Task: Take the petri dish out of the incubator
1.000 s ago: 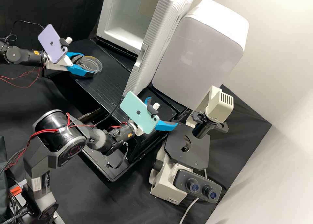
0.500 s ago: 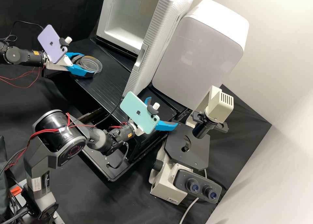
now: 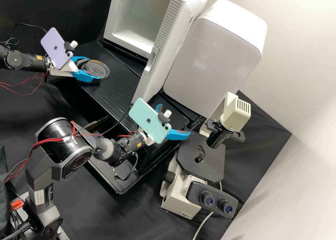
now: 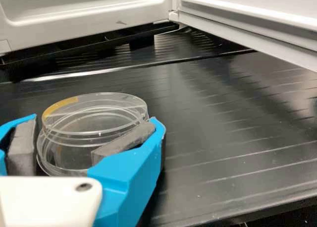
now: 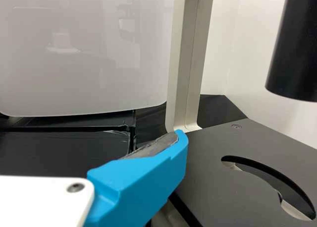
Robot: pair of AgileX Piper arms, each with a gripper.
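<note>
The clear petri dish [image 3: 97,68] rests on the black ribbed bench top [image 3: 119,89], a short way out from the open white incubator [image 3: 134,33]. My left gripper [image 3: 91,72] straddles the dish from the left. In the left wrist view its grey pads [image 4: 124,141] press against both sides of the dish [image 4: 91,125], so the left gripper [image 4: 84,138] is shut on it. My right gripper [image 3: 185,132] hangs near the microscope stage [image 3: 201,157], away from the dish, and holds nothing that I can see; in its own view the right gripper [image 5: 166,145] sits just above the stage [image 5: 247,157].
The incubator door [image 3: 168,47] stands open to the right of the dish. A large white box [image 3: 217,54] stands behind the microscope [image 3: 196,194]. Black cloth covers the table around the bench. Red cables trail by the left arm [image 3: 21,60].
</note>
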